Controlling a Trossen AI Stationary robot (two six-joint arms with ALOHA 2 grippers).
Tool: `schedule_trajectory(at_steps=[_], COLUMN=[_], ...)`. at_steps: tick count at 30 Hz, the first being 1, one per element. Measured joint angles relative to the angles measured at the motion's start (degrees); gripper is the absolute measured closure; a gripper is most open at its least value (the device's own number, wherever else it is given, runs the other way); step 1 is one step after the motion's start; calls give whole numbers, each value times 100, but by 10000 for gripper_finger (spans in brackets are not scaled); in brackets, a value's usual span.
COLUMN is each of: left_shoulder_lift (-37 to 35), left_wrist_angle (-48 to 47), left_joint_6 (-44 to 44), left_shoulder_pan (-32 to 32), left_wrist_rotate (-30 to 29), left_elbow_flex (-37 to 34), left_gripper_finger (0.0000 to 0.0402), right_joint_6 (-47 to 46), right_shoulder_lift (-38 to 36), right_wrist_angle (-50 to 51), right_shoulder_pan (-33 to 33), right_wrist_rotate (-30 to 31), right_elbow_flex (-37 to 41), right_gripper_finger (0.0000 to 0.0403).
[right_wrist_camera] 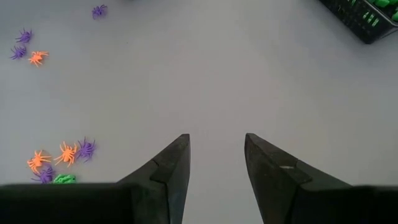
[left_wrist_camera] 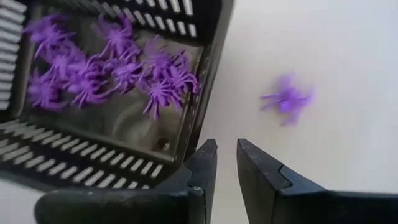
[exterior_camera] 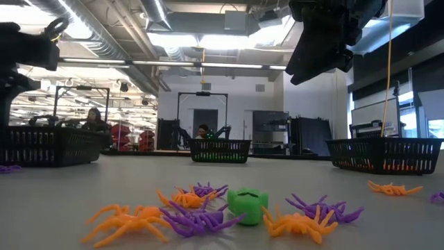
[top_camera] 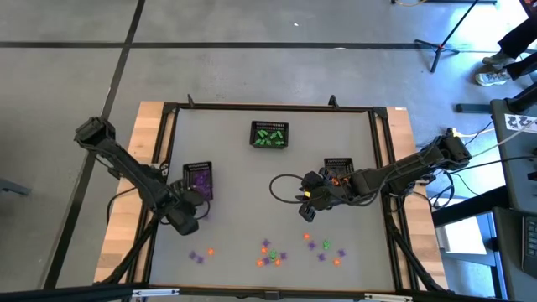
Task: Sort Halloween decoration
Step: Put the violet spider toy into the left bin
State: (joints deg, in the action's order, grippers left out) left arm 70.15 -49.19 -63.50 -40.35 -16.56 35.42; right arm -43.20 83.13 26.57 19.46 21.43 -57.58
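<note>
High view: grey table point(top_camera: 243, 210) with three black mesh baskets. Green basket point(top_camera: 269, 134) at the far middle, purple basket point(top_camera: 198, 179) on the left, orange basket point(top_camera: 338, 169) on the right. Left gripper point(top_camera: 191, 200) sits at the purple basket's near edge; right gripper point(top_camera: 307, 200) hangs over open table just beside the orange basket. Loose trinkets point(top_camera: 270, 253) in purple, orange and green are scattered along the near edge.

Low view: orange spiders point(exterior_camera: 125, 221), purple ones point(exterior_camera: 198, 217) and a green piece point(exterior_camera: 248, 205) lie close to the camera. Baskets behind, a dark arm overhead at upper right. People sit in the room far behind.

Left wrist view: left gripper point(left_wrist_camera: 226, 155) fingers parted by a narrow gap, nothing between them. Purple basket point(left_wrist_camera: 186, 134) holds a pile of purple spiders point(left_wrist_camera: 118, 68). One blurred purple spider point(left_wrist_camera: 286, 99) shows beside the basket, over the table; can't tell if it is resting.

Right wrist view: right gripper point(right_wrist_camera: 216, 155) fingers well apart, empty, over bare table. Small clusters of spiders point(right_wrist_camera: 62, 155) off to one side, green basket corner point(right_wrist_camera: 367, 18) visible.
</note>
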Motion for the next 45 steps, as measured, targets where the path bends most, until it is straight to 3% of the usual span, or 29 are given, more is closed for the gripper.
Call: schedule_trajectory(at_steps=[4, 10, 17, 24, 39, 45], left_shoulder_lift=[-7, -7, 8, 320, 1035, 1082], left_wrist_angle=[53, 1362, 1346, 1341, 2027, 2362], left_joint_6=[-37, 944, 1445, 1463, 1754, 1630], left_shoulder_pan=[39, -28, 22, 376, 664, 623], left_wrist_rotate=[41, 44, -114, 265, 1076, 1693], left_elbow_flex=[0, 0, 0, 0, 4, 7], left_gripper_finger=[340, 331, 304, 264, 262, 262], right_joint_6=[0, 0, 0, 2, -2, -2], right_shoulder_lift=[0, 2, 0, 2, 1, 0], right_wrist_angle=[-1, -3, -16, -20, -43, -70], right_shoulder_pan=[0, 0, 0, 0, 0, 1], right_wrist_rotate=[0, 0, 1, 94, 50, 45], right_elbow_flex=[0, 0, 0, 0, 0, 0], right_gripper_finger=[253, 253, 253, 253, 253, 253])
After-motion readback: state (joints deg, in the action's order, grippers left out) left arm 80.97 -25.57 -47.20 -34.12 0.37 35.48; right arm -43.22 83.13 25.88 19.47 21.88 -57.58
